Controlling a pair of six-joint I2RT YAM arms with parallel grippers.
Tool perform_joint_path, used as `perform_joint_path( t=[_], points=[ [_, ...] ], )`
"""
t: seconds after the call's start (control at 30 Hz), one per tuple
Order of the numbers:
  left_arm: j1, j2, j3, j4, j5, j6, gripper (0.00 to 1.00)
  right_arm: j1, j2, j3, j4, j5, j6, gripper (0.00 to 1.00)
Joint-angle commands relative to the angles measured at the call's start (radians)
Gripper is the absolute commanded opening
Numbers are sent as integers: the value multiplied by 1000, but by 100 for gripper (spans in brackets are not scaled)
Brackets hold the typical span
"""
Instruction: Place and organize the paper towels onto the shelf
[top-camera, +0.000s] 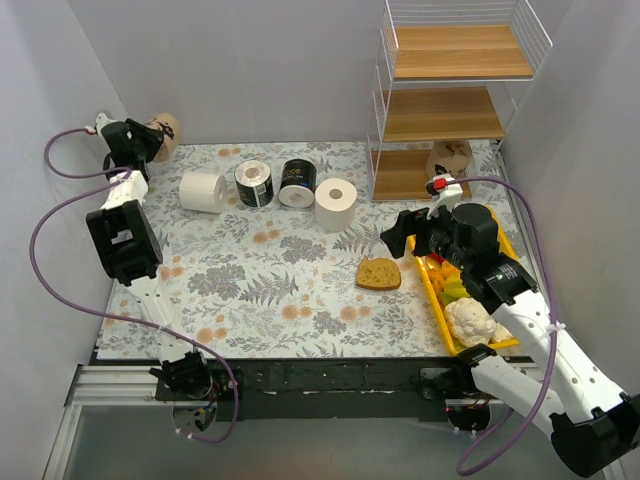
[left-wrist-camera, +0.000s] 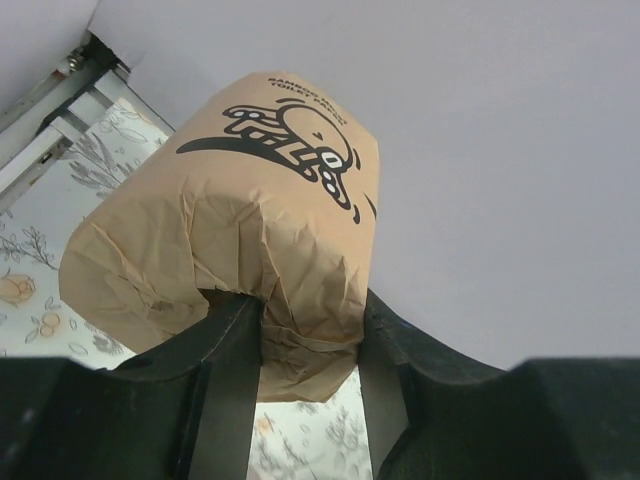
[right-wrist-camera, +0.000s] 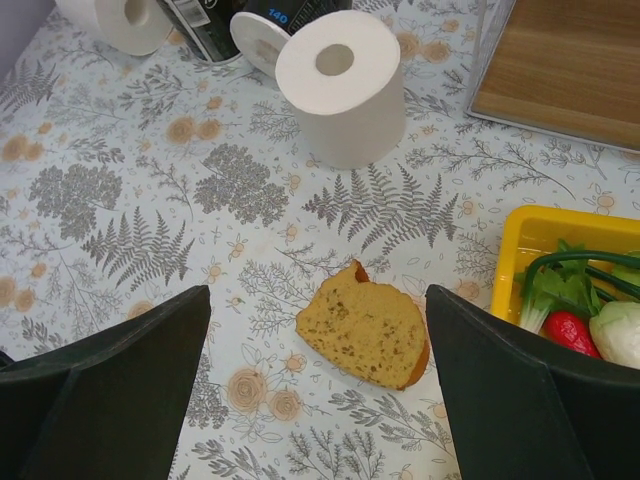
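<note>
My left gripper (top-camera: 147, 137) is raised at the far left corner and shut on a tan printed paper towel roll (top-camera: 166, 130); the left wrist view shows its fingers pinching the roll's wrapper (left-wrist-camera: 240, 220). A white roll (top-camera: 203, 190) lying on its side, two black rolls (top-camera: 254, 183) (top-camera: 297, 182) and an upright white roll (top-camera: 335, 203) stand in a row mid-table. A second tan roll (top-camera: 450, 158) sits on the bottom board of the shelf (top-camera: 450, 115). My right gripper (top-camera: 398, 236) is open and empty above the bread slice, short of the upright white roll (right-wrist-camera: 345, 90).
A brown bread slice (top-camera: 379, 273) lies on the table below my right gripper (right-wrist-camera: 315, 310). A yellow tray (top-camera: 437, 300) of vegetables sits along the right side, under the right arm. The shelf's top and middle boards are bare. Grey walls close in on three sides.
</note>
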Motion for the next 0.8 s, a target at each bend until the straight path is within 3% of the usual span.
perform_joint_path(
  t=[0.0, 0.23, 0.37, 0.5, 0.77],
  points=[
    [6, -227, 41, -156, 93, 55, 36, -2, -69, 60, -10, 8, 6, 95],
    [3, -403, -7, -388, 329, 86, 34, -2, -118, 92, -89, 26, 7, 95],
    [-43, -556, -131, -481, 373, 152, 35, -2, -158, 94, -120, 26, 6, 95],
    [-198, -701, -208, -604, 344, 207, 36, -4, -195, 92, -134, 26, 6, 95],
    [-428, -942, -447, -635, 371, 150, 34, -2, -213, 74, -148, -22, 36, 94]
  ],
)
